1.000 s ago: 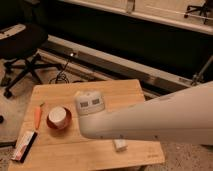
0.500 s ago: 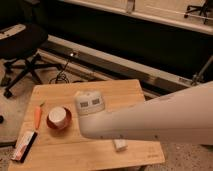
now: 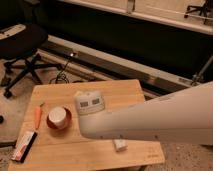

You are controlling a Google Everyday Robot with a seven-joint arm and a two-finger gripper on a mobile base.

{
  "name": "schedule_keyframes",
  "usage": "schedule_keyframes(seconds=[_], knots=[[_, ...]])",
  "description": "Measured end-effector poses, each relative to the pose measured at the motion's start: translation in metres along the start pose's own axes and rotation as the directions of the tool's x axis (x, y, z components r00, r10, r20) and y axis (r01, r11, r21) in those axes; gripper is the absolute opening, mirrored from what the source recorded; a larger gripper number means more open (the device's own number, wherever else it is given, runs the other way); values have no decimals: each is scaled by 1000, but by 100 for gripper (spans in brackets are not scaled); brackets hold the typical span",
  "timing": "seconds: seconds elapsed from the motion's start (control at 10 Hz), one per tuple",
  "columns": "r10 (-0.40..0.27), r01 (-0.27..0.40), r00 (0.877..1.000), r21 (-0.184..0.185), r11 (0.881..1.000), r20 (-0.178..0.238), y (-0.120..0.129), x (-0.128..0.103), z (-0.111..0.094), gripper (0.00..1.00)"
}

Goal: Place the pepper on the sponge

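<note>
The claw itself does not show: it is hidden somewhere beneath the thick white arm (image 3: 150,120), which reaches in from the right edge of the frame and ends in a blocky white joint (image 3: 89,102) over the middle of the worktop (image 3: 117,89). By all signs it stands spread most of the way, and it does not have the pepper. The pepper (image 3: 38,116) lies free on the wood at the left of the frame, well to the left of the arm's end. A dark red bowl with a white round thing in it sits between them, just beside the pepper on its right. The pepper's long axis runs nearly up and down the frame, with the green stem toward the top and the orange tip toward the bottom. A grip on it would therefore likely want to close across its thin body from left and right, while keeping clear of the bowl's rim. The sponge cannot be found anywhere in the frame and may be hidden under the arm. What can be said is that the pepper rests on bare wood, not on any pad. Counted: one arm, one pepper, one bowl, one flat red-and-white box (image 3: 24,146) at lower left, one small white thing (image 3: 120,145) of uncertain kind below the arm, and no sponge in sight.
</note>
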Motion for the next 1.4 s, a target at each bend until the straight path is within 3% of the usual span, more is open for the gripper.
schedule_keyframes(seconds=[0.2,0.4,0.6,0.8,0.9,1.1,1.4], knots=[[-32,33,999,40,999,-33,-23,25,-20,80],[-67,76,993,83,994,-101,-56,66,-52,80],[-113,135,970,93,986,-217,-101,140,-94,80],[-140,173,953,103,980,-269,-133,189,-112,80],[-169,207,947,119,971,-271,-159,201,-115,80],[-256,293,936,129,947,-243,-207,195,-105,80],[-400,428,898,147,892,-185,-275,171,-80,80]])
